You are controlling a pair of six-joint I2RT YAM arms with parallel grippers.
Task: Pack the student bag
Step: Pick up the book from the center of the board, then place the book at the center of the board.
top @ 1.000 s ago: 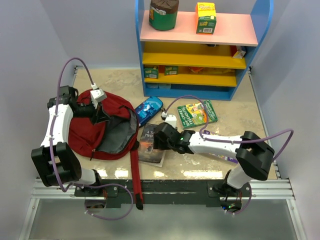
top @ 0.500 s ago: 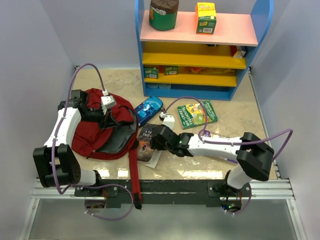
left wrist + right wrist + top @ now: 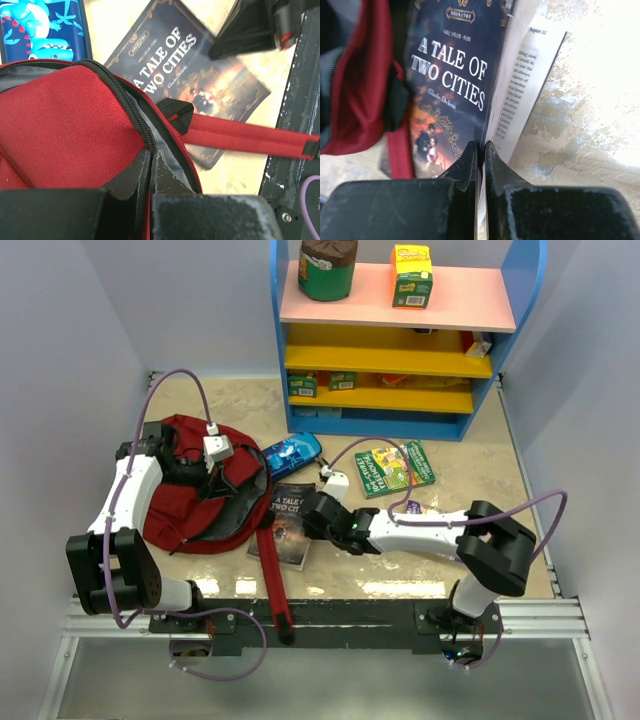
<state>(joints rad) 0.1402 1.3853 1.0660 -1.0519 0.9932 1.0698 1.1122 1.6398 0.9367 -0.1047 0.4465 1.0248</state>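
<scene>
Student bag — dark red, mouth gaping, lying on its side at the left of the table; left gripper pinched onto its zippered rim; right gripper clamped on the cover edge of a paperback — the book lies just beside the bag's opening.

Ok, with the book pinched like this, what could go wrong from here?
The right gripper seems shut on only the front cover of the book; pages show loose beside it, so lifting may fan it open or crease the cover.
The red strap lies across the book's corner and could snag it.
The left gripper holds the student bag by a thin pinch at the zipper edge; a slip would let the opening sag.
</scene>
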